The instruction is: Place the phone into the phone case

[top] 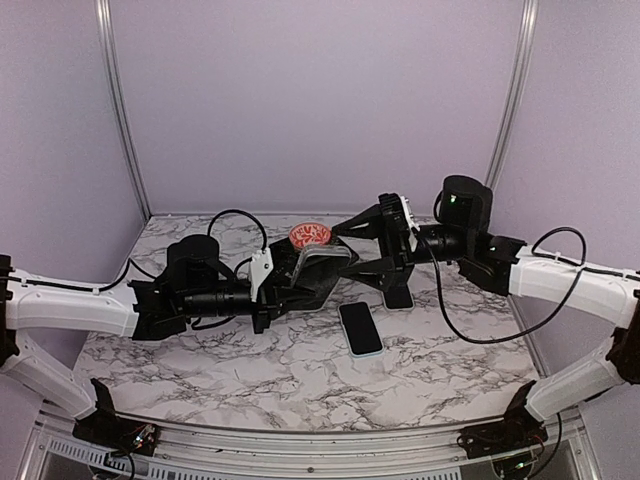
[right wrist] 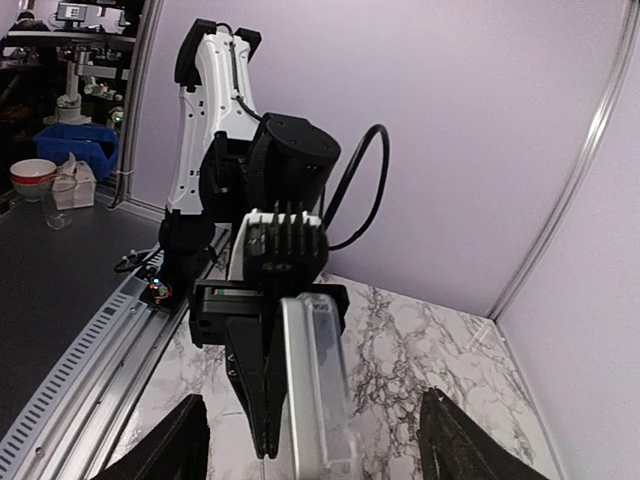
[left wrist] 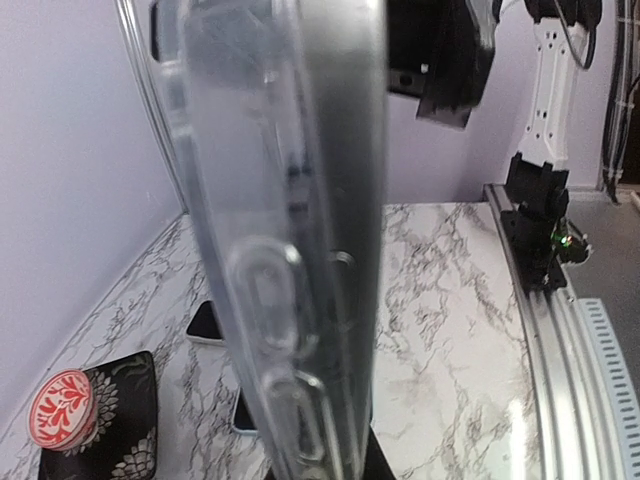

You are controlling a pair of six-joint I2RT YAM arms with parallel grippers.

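One clear phone case is hanging mid-air over table ctr.
L gripper is pinching one end of it; R gripper is standing spread wide, fingers either side of case. The phone is lying flat on the marble table nearby, apart from both.

A marble-patterned worktop is enclosed by plain lilac walls with aluminium posts at the rear corners.

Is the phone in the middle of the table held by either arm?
No, the phone lies flat on the table with nothing touching it.
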